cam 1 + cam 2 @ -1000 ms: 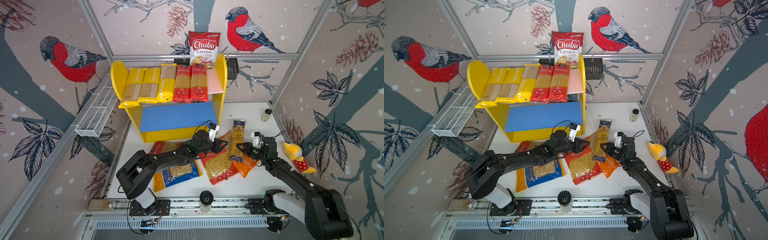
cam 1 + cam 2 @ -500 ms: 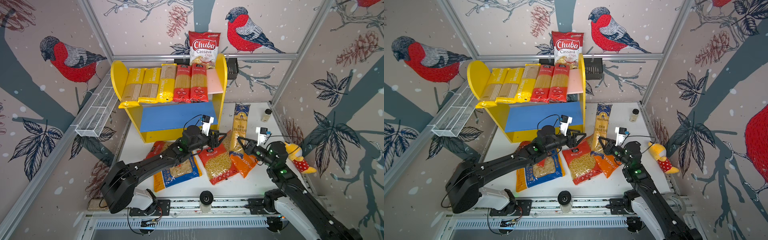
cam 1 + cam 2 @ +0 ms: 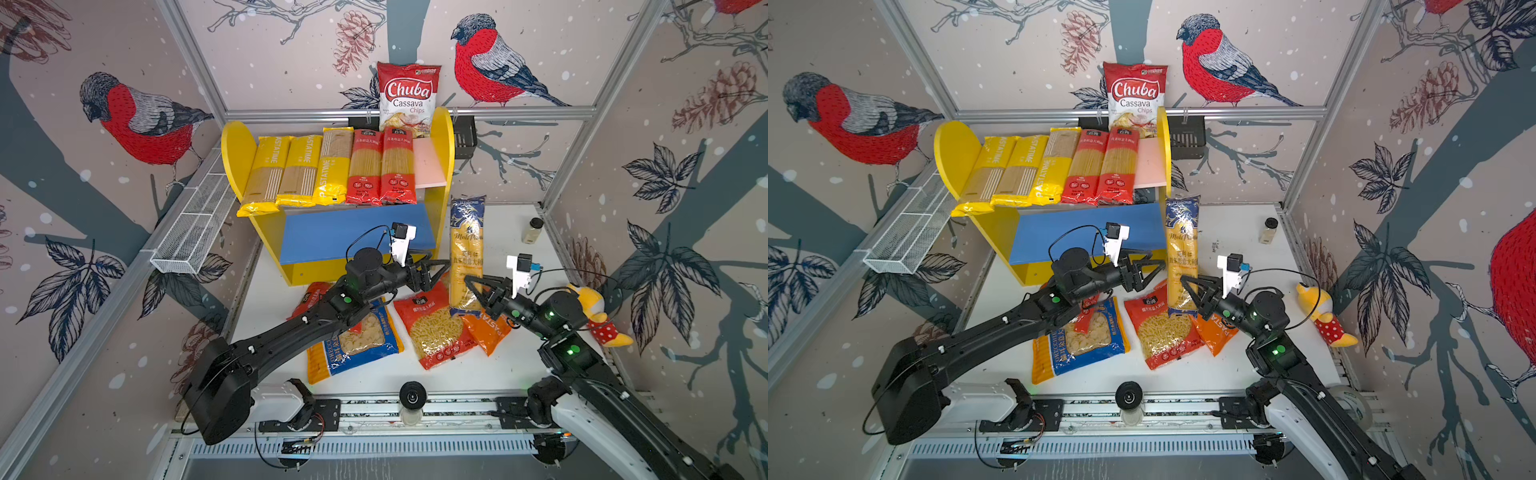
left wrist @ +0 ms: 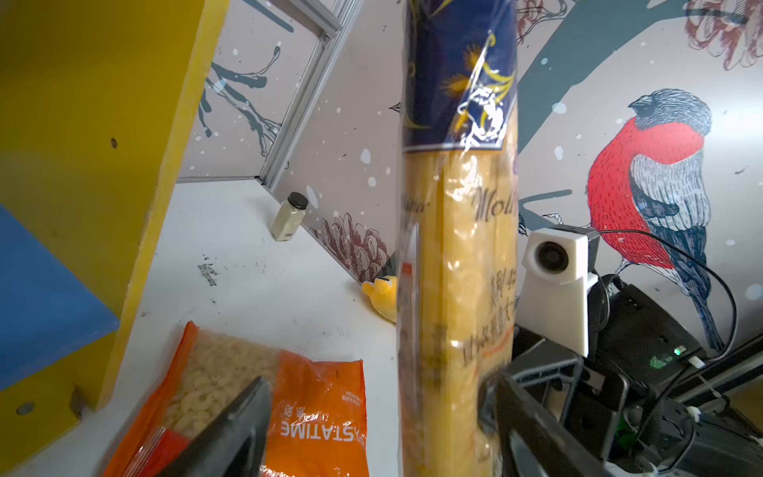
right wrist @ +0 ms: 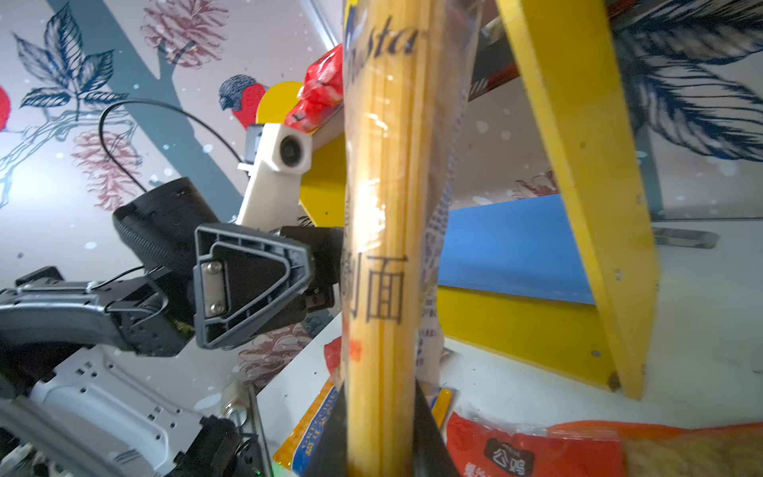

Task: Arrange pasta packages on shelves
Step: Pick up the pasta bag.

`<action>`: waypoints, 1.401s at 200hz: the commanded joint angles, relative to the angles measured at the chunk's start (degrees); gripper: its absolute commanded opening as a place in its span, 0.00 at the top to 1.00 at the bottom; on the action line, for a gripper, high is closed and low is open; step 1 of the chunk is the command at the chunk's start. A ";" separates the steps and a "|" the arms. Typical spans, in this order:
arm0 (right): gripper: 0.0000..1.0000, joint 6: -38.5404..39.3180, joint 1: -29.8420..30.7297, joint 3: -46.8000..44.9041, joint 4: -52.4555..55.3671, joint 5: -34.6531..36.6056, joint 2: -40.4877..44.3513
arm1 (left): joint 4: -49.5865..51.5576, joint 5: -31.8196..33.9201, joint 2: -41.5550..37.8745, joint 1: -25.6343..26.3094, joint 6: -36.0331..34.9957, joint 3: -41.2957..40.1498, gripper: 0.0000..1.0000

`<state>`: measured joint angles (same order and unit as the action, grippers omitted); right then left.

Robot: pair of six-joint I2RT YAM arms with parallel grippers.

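Note:
The dark-blue spaghetti pack (image 3: 467, 249) stands upright above the table, just right of the shelves (image 3: 237, 153). My right gripper (image 3: 471, 286) is shut on its lower end, which the right wrist view shows between the fingers (image 5: 380, 433). My left gripper (image 3: 442, 272) is open at the pack's left side. In the left wrist view the pack (image 4: 458, 247) stands between the spread jaws, close to one finger (image 4: 528, 413). The pink upper board (image 3: 430, 166) carries three yellow and two red spaghetti packs. The blue lower board (image 3: 353, 232) is bare.
On the table lie a blue-yellow bag (image 3: 357, 345), a red bag (image 3: 436, 328), an orange bag (image 3: 490, 332) and another red bag (image 3: 311, 297) partly under the left arm. A Chuba chips bag (image 3: 409, 97), black basket (image 3: 463, 137), wire basket (image 3: 195, 224), small jar (image 3: 533, 230) and plush toy (image 3: 598, 316) surround them.
The right gripper has raised the dark-blue pack higher above the table. The left gripper's jaws have opened beside it.

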<state>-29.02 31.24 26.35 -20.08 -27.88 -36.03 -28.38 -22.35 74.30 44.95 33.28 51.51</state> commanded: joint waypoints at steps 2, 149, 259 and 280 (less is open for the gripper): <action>1.00 3.48 2.67 1.16 -8.98 1.94 -0.82 | -4.37 -2.94 -0.47 -0.12 1.24 -0.17 0.16; 0.92 3.93 9.70 1.43 -11.04 5.11 -7.77 | -8.40 -7.90 -0.11 -0.12 0.61 -1.36 0.63; 0.51 1.55 9.02 1.42 -9.83 4.59 -9.67 | -7.98 -7.38 -1.70 -0.21 -1.64 0.76 0.89; 0.41 1.01 8.44 1.09 -9.54 4.45 -9.61 | -6.60 -5.77 -2.37 -0.38 -3.09 1.76 0.97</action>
<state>-27.00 40.21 27.38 -27.11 -23.00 -45.67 -30.39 -29.52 73.21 44.69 32.60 51.48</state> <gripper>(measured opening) 0.538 0.249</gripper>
